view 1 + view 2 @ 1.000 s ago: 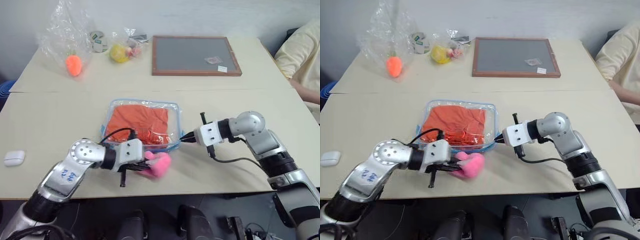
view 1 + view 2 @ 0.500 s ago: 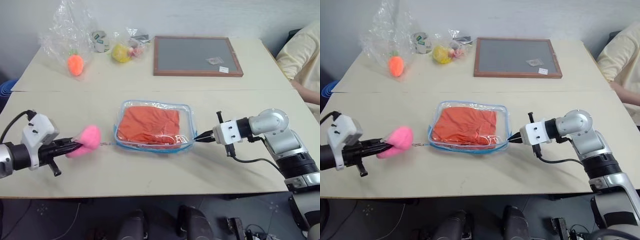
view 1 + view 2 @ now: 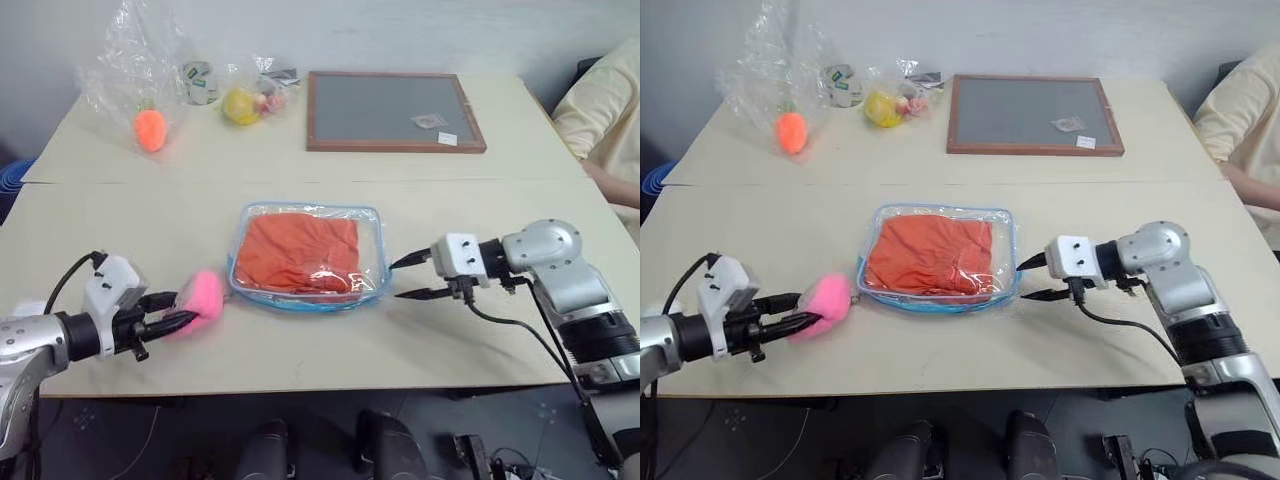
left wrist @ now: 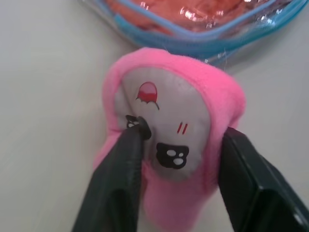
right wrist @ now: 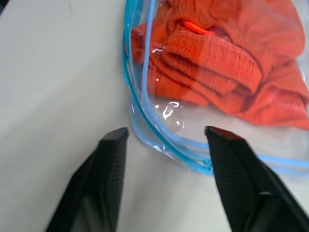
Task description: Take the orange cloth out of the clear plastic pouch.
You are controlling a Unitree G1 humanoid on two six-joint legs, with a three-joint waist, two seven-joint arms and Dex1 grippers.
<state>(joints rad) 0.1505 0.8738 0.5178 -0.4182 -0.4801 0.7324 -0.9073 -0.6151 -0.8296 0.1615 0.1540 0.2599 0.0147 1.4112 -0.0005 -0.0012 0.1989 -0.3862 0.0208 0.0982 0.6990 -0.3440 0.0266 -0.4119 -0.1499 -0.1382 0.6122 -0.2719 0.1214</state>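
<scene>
The orange cloth (image 3: 300,250) lies inside a clear plastic pouch (image 3: 372,225) trimmed in light blue; the plush toy (image 3: 203,296) is pink, and the bench (image 3: 120,225) beige.

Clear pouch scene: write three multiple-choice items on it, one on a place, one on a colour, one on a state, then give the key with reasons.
1. Where is the orange cloth?
A. inside the clear plastic pouch
B. on the framed board
C. in the left gripper

2. What colour is the pouch's zipper trim?
A. red
B. light blue
C. black

3. How does the right gripper stand?
A. shut on the pouch
B. shut on the cloth
C. open, holding nothing

Key: 1 A, the cloth shows through the clear walls. 2 B, a light-blue line runs round the edge. 3 C, its fingertips are spread beside the pouch's corner, with nothing gripped between them.
</scene>
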